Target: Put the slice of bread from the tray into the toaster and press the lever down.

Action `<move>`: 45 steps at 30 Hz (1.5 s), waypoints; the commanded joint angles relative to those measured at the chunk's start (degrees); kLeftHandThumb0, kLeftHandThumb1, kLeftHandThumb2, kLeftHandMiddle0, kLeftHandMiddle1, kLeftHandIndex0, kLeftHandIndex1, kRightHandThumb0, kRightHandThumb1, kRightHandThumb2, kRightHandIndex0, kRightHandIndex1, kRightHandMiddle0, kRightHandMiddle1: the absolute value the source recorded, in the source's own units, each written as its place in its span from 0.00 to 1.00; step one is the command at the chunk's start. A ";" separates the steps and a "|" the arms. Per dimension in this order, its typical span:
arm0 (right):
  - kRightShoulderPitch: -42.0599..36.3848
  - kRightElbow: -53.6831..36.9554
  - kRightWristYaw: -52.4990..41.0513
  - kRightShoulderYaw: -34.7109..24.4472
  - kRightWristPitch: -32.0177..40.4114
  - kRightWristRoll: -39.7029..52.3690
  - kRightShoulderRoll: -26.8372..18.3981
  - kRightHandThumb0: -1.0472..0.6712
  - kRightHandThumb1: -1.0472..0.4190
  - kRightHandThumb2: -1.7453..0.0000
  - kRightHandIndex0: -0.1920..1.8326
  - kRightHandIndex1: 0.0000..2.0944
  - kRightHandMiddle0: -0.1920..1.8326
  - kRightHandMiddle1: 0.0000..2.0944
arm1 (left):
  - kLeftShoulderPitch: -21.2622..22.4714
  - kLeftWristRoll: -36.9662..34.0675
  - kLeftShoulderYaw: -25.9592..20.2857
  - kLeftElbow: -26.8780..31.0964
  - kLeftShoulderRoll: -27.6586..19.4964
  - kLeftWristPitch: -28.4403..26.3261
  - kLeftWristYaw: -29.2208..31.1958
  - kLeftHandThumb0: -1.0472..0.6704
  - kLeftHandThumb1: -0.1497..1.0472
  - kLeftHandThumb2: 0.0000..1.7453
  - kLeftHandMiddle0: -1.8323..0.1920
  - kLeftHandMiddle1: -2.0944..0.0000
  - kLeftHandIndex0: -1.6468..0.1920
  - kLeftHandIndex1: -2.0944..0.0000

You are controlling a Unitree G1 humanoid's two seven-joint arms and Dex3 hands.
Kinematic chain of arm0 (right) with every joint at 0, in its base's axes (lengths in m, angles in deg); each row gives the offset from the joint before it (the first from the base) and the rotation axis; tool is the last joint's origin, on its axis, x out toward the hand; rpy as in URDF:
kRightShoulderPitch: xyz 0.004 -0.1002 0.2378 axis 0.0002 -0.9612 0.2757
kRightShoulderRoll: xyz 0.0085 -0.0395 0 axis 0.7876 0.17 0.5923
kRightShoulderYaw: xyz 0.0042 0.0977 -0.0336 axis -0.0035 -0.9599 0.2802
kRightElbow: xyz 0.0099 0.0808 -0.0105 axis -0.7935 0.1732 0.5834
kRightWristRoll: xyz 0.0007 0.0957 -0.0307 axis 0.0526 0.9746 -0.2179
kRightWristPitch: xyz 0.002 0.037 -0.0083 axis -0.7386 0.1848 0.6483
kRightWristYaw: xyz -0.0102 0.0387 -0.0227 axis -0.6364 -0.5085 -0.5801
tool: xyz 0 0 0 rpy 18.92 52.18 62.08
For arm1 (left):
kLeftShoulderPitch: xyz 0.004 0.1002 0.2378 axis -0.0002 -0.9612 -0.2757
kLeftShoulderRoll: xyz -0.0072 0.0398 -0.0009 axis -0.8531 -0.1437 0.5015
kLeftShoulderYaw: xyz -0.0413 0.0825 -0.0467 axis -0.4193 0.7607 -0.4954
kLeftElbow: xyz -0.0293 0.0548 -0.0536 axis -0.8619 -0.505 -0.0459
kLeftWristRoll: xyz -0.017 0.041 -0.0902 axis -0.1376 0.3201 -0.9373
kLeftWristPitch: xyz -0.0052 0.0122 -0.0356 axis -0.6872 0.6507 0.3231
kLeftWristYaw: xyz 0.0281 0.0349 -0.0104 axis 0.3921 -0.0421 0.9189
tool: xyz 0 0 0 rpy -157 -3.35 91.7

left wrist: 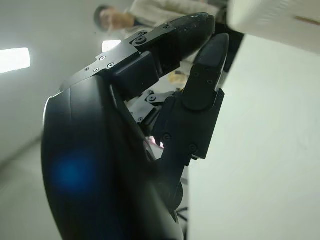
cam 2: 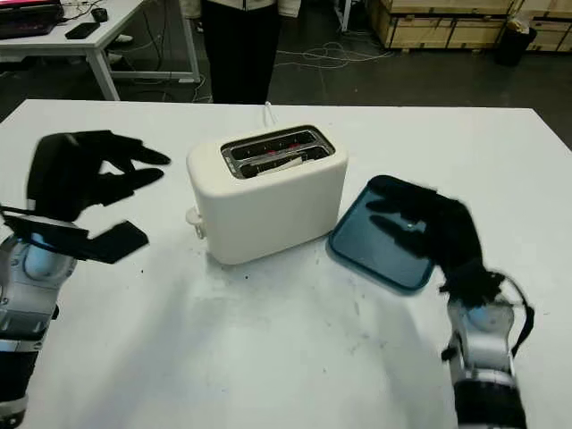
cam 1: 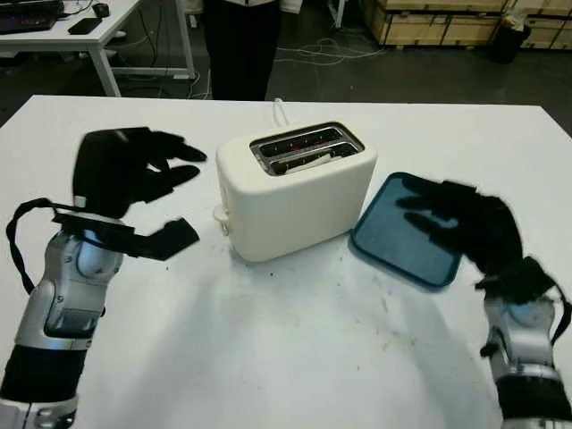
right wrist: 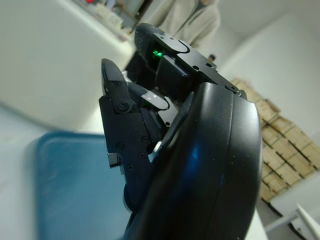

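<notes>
Fingers (cam 1: 174,152) of the left hand (cam 1: 125,174) are open and hold nothing. From the head cam, left eye, that hand is up in the air to the left of the toaster (cam 1: 295,192), pointing at it but not touching. The toaster is cream white and sits mid table (cam 1: 268,357). Its lever (cam 1: 220,214) pokes out low on the side facing the left hand. A pale slice of bread (cam 1: 308,159) is down in the front slot (only its top edge shows). The blue tray (cam 1: 393,237) lies just to the right of the toaster, very close to its corner. The right hand (cam 1: 460,223) is open over the tray, w/ nothing in it.

Right eye view: a person (cam 2: 234,45) in dark pants stands behind the toaster, past the table's far edge.

Left wrist view: black fingers reach toward the toaster's white wall (left wrist: 275,22), w/ a gap between.

Right wrist view: black fingers (right wrist: 120,125) are above the tray's blue floor (right wrist: 65,185), toaster wall behind.
</notes>
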 commanded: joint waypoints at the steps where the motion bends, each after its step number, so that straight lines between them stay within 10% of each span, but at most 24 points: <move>1: 3.82 2.71 -1.43 -0.02 1.42 0.30 -1.80 0.47 0.09 1.00 0.46 0.22 0.54 0.01 | -1.75 1.30 -0.86 1.90 1.29 -2.72 -0.86 0.33 0.76 0.00 0.47 0.60 0.31 0.98; 18: 23.69 13.82 0.40 10.56 2.66 -20.14 -12.76 0.34 0.17 1.00 0.53 0.03 0.50 0.00 | 1.63 6.50 -0.56 4.42 -5.80 -13.75 9.95 0.25 0.75 0.00 0.48 0.72 0.37 1.00; 29: 24.57 12.29 2.64 12.54 2.38 -23.24 -13.00 0.39 0.20 1.00 0.52 0.01 0.47 0.00 | 10.02 8.43 1.57 0.19 -8.89 -15.64 13.89 0.29 0.71 0.00 0.47 0.75 0.37 1.00; 45: 23.27 12.91 4.47 13.01 0.11 -23.18 -12.73 0.45 0.21 1.00 0.52 0.00 0.47 0.00 | 9.63 7.75 3.39 -1.94 -5.42 -12.98 10.57 0.30 0.77 0.00 0.49 0.73 0.37 1.00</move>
